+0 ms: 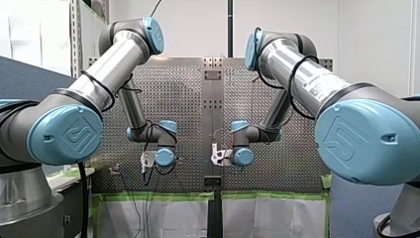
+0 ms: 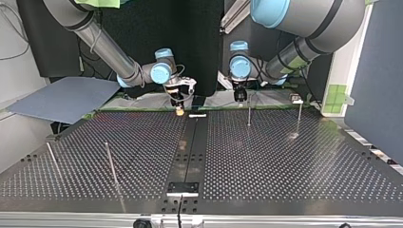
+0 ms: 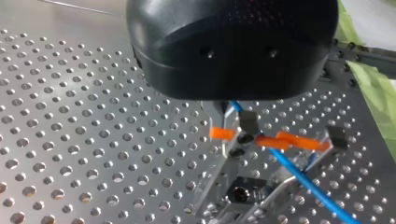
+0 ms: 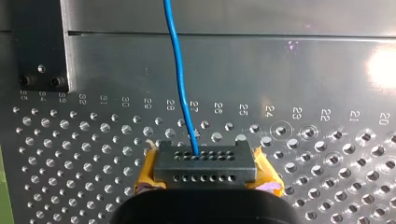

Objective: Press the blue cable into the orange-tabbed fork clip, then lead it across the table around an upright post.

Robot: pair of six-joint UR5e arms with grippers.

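In the left wrist view the blue cable (image 3: 299,179) comes out from between my left gripper's (image 3: 232,114) fingers. It passes over the orange-tabbed fork clip (image 3: 247,140), which is just under the gripper. My left gripper looks shut on the cable. At the top view's right it (image 2: 240,97) hangs close to a thin upright post (image 2: 248,114). In the right wrist view my right gripper (image 4: 205,165), with yellow pads (image 4: 148,175), is shut around a black perforated block. The blue cable (image 4: 180,79) runs out of that block, straight ahead over the plate.
A second upright post (image 2: 299,116) stands at the top view's right, and two leaning rods (image 2: 110,161) (image 2: 52,159) at its left. A small white piece (image 2: 197,115) lies on the centre seam. A grey board (image 2: 62,97) lies to the left of the perforated table (image 2: 285,166).
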